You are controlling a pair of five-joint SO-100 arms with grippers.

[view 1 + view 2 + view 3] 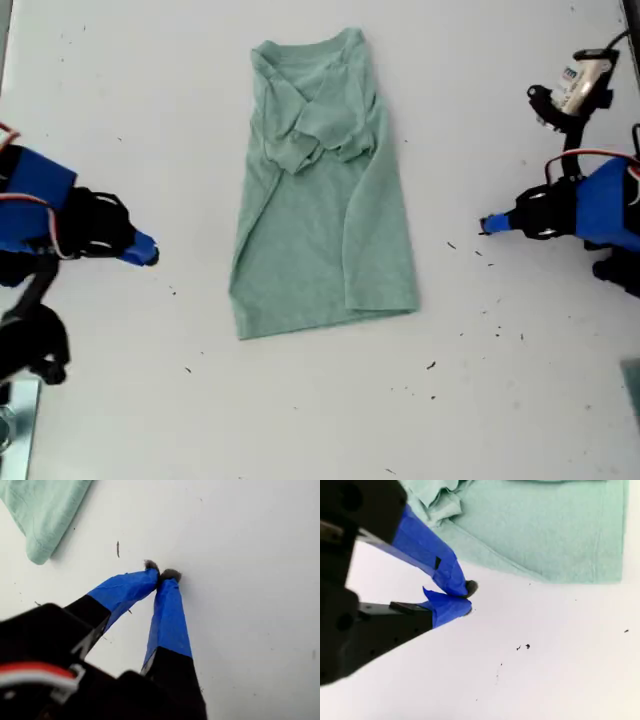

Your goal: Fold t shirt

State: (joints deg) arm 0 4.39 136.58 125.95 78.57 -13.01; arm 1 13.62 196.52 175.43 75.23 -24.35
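The t shirt [322, 190] is lying in the middle of the white table [520, 400], folded lengthwise into a narrow strip with both sleeves turned in over the chest and the neckline toward the top of the exterior view. My first gripper [162, 574] is hovering over bare table near one corner of the cloth, its blue-taped tips meeting and holding nothing. My second gripper [466, 596] is sitting just beside the shirt's long edge, tips likewise pressed together and empty.
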